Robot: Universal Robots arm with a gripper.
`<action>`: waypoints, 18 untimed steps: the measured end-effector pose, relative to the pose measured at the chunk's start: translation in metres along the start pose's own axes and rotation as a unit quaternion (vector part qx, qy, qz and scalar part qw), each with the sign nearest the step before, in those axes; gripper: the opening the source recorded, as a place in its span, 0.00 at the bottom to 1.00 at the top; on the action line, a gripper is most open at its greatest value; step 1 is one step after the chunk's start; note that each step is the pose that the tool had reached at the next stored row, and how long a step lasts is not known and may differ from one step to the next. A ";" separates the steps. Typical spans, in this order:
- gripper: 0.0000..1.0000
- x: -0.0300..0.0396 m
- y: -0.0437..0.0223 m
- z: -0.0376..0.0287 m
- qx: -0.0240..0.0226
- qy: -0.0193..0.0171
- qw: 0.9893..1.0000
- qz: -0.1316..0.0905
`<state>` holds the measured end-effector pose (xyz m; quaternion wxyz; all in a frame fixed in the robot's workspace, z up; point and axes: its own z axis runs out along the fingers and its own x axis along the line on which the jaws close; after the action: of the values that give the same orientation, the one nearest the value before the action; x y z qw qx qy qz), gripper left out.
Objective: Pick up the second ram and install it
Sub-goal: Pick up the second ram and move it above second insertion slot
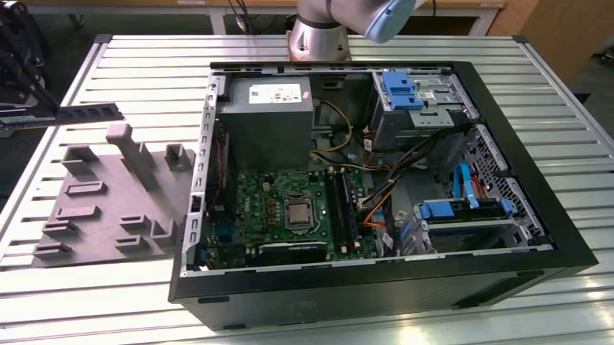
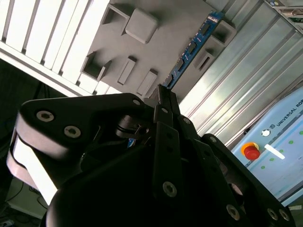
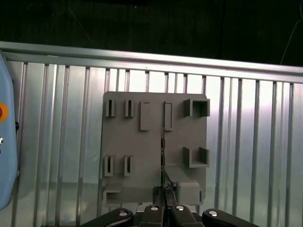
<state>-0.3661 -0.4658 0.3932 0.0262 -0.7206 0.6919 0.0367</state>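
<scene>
second wrist view shows the hand point(image 2: 163, 92) clasping the second ram point(image 2: 191, 50) over the grey fixture point(image 2: 156, 52).

The ribbed silver metal table point(image 3: 246, 118) shines smooth. The grey plastic fixture block point(image 3: 142, 146) is matt. The thin blue second ram point(image 2: 196, 40) looks glossy, the black gripper point(image 2: 162, 94) satin.

High overview, two downward wrist cameras.
The exterior view looks steeply down on the ribbed metal table point(image 1: 86, 309) and open black computer case point(image 1: 384, 295); both wrist views look past the black gripper point(image 2: 163, 91) point(image 3: 164, 188) onto the grey plastic fixture block point(image 1: 115, 208) point(image 2: 156, 52) point(image 3: 142, 151), shared by all three.
</scene>
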 end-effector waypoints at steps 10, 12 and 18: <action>0.12 0.0002 -0.0039 -0.0001 0.000 0.000 1.000 0.000; 0.12 0.0002 -0.0047 -0.0001 0.000 0.000 1.000 0.000; 0.12 0.0003 -0.0071 -0.0001 0.000 0.000 1.000 0.000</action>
<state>-0.3590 -0.4658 0.3932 0.0262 -0.7205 0.6919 0.0367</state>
